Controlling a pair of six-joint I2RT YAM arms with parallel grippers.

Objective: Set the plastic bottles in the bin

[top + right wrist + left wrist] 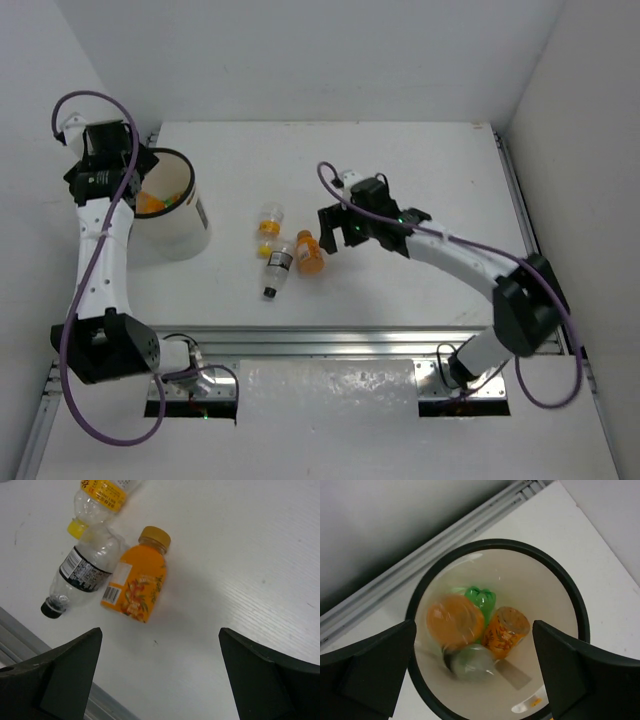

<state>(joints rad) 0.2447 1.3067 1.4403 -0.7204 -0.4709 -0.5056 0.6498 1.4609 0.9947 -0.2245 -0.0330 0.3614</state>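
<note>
Orange juice bottle [137, 580] is the next pick, I'd say. It lies on its side mid-counter, cap toward the far edge. The right gripper [160, 655] hovers above it, fingers released and empty.

A black-capped clear bottle [82, 575] sits just beside its shoulder, maybe touching, with a yellow-capped one [100, 495] further on. So come straight down and straddle the lower body, where the gap is wider. Close gently: it's a smooth round body with a glossy label, and it'll roll. The clear ones look thin-walled and dented.

The left gripper [475, 647] is over the bin [570, 590] by the counter's left edge, fingers spread, nothing held. The bin is smooth white plastic with a black rim. Inside are a green bottle [481, 600], a labelled orange one [505, 630], a blurred orange one [454, 622] and a clear one [472, 662].
</note>
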